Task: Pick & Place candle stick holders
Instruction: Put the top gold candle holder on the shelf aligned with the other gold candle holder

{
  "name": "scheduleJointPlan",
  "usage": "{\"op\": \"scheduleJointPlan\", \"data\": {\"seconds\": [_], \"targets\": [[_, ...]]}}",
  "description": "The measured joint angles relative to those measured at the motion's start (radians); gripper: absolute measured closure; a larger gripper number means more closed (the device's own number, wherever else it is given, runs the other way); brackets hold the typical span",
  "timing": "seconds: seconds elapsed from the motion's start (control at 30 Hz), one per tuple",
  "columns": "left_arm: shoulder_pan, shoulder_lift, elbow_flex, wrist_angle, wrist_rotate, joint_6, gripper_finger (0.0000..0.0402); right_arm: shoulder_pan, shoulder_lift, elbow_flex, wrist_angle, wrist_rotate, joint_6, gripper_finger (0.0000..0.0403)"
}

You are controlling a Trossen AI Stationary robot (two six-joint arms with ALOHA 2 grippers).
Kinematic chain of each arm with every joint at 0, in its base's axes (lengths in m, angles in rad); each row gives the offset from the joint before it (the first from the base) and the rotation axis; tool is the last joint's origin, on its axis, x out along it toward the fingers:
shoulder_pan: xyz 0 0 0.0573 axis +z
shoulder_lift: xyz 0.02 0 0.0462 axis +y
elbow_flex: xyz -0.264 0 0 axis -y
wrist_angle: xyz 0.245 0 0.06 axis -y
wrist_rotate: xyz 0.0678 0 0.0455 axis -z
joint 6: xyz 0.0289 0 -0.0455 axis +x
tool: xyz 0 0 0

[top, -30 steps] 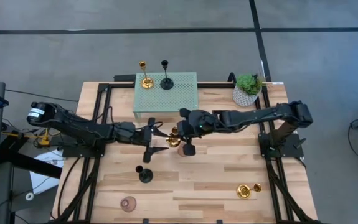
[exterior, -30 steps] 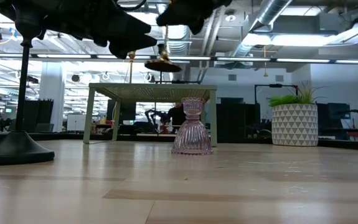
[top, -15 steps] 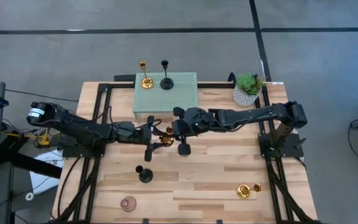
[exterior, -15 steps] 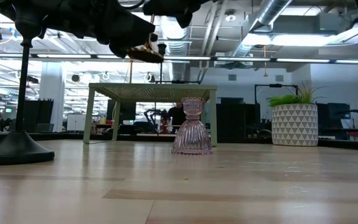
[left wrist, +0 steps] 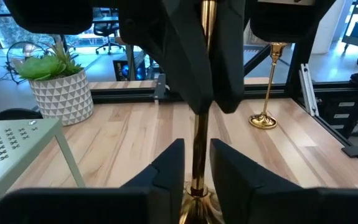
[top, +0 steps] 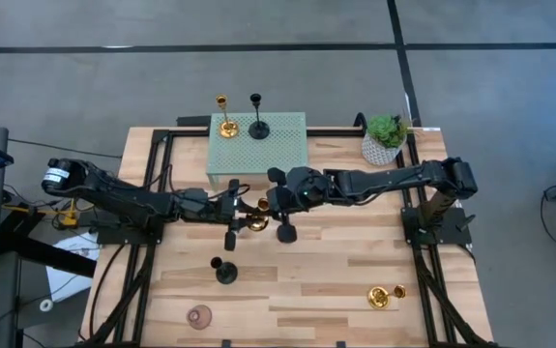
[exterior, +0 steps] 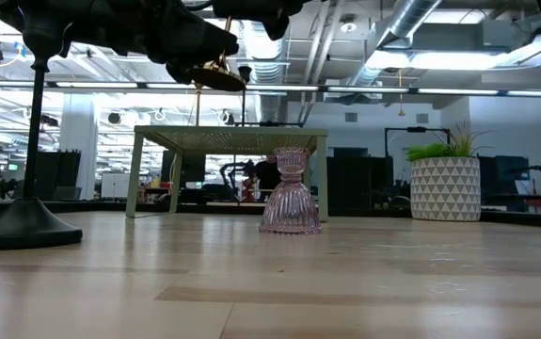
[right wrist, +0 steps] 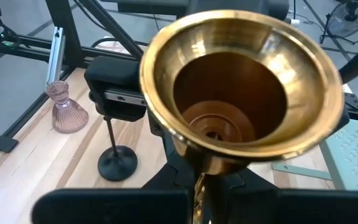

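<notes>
A gold candle stick holder (top: pixel 256 215) hangs above the table's middle, between my two grippers. My right gripper (top: pixel 271 204) is shut on it. My left gripper (left wrist: pixel 197 177) is open, its fingers close on either side of the gold stem near the base; narrow gaps still show. On the green perforated stand (top: pixel 276 150) a gold holder (top: pixel 225 116) and a black holder (top: pixel 257 118) stand on their bases. A black holder (top: pixel 223 271) and a pink glass holder (top: pixel 198 315) stand on the table. Another gold holder (top: pixel 384 295) stands at the near right. My right gripper pinches the gold holder's slim stem (left wrist: pixel 207 18) between its two fingers, which lie along the stem. It comes from the table's right. The flared base (right wrist: pixel 241 87) sticks out past the fingertips toward my left gripper. The holder is tilted and lifted clear of the table.
A potted green plant (top: pixel 386 138) stands at the far right corner. Black frame rails (top: pixel 152 193) run along the left and right table sides. Bare wood lies between the stand and the near edge.
My right gripper has carried the gold holder toward the table's left, to my left gripper, and tipped it so the base tilts. My left gripper's fingers have drawn in from wide open to close around the stem.
</notes>
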Motion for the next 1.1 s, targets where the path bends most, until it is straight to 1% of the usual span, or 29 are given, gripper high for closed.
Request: {"op": "scheduleJointPlan", "data": {"seconds": [0.33,0.5,0.77,1.03,1.1], "targets": [[0.0,0.0,0.0,0.002,0.0,0.003,0.0381,0.0,0.0,0.0,0.0,0.0,0.0,0.0401],[0.0,0.0,0.0,0.002,-0.003,0.004,0.0378,0.0,0.0,0.0,0.0,0.0,0.0,0.0396],[-0.001,-0.001,0.0,-0.001,-0.026,0.011,0.0386,0.0,-0.004,0.0,-0.014,0.003,-0.002,0.0358],[-0.001,-0.001,0.0,-0.007,-0.048,0.013,0.0386,0.0,-0.075,0.0,-0.129,0.02,-0.046,0.0353],[-0.001,-0.001,0.0,-0.011,-0.062,0.028,0.0386,-0.001,-0.109,-0.001,-0.19,0.018,-0.051,0.0352]]}}
